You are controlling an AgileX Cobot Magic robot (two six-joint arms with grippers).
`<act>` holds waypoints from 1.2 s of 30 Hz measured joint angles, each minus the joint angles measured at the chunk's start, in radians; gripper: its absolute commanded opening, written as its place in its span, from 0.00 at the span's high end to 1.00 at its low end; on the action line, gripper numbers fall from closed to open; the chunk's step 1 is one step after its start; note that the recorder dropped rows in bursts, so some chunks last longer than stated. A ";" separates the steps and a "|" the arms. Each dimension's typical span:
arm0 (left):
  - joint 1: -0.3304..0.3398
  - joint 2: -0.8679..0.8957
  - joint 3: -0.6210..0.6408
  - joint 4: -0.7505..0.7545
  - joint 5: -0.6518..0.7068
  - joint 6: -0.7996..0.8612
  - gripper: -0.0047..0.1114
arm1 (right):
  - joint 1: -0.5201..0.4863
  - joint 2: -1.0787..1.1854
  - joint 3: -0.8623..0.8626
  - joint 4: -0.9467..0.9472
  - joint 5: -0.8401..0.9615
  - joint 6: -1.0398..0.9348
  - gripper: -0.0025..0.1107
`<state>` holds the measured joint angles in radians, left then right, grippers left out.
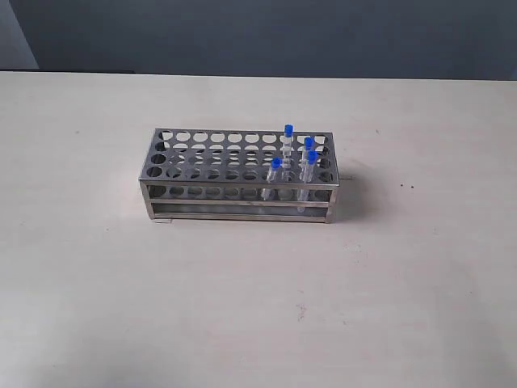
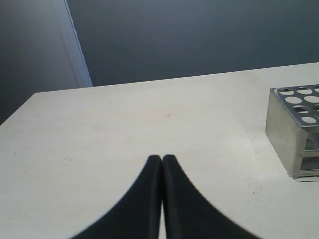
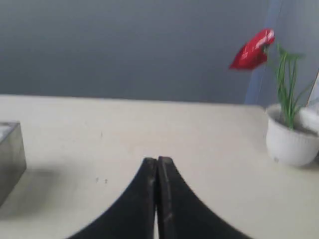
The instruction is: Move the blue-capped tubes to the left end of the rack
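One pale, matte tabletop with a few small dark specks carries everything. Behind it runs a dark grey-blue wall.

Near the middle of the tabletop stands a single rack. It is a long rectangular box of shiny steel, with a top plate pierced by four rows of round holes and open-frame sides of thin bars. One plain end of it shows in the left wrist view, and a blurred corner of it shows in the right wrist view.

One potted plant appears in the right wrist view only. It has a round white pot, thin green blades and one glossy red flower, and it stands on the tabletop well apart from the rack.

Two hands are seen, each by its own wrist camera. The left hand and the right hand have smooth black curved fingers that are pressed together at the tips — both are closed, gripping nothing, and hang above bare tabletop away from the rack.

Four blue-capped tubes stand upright in the rack — thin, clear cylinders with bright blue caps that rise above the top plate. In the exterior view all four are grouped at the rack's right end, spread from the back rows to the front ones.
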<state>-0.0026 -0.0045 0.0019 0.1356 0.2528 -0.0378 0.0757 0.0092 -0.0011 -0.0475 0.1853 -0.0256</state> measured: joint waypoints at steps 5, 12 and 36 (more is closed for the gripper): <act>0.000 0.000 0.000 0.000 0.000 0.000 0.96 | 0.000 0.000 0.000 -0.019 -0.265 -0.002 0.98; 0.000 0.000 0.000 0.000 0.000 0.000 0.96 | 0.000 0.000 0.000 0.027 -0.517 0.122 0.98; 0.000 0.000 0.000 0.000 0.000 0.000 0.96 | 0.000 0.763 -0.819 -0.510 -0.674 0.495 0.98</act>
<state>-0.0026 -0.0045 0.0019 0.1356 0.2528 -0.0378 0.0757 0.7720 -0.8200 -0.5572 -0.4883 0.4699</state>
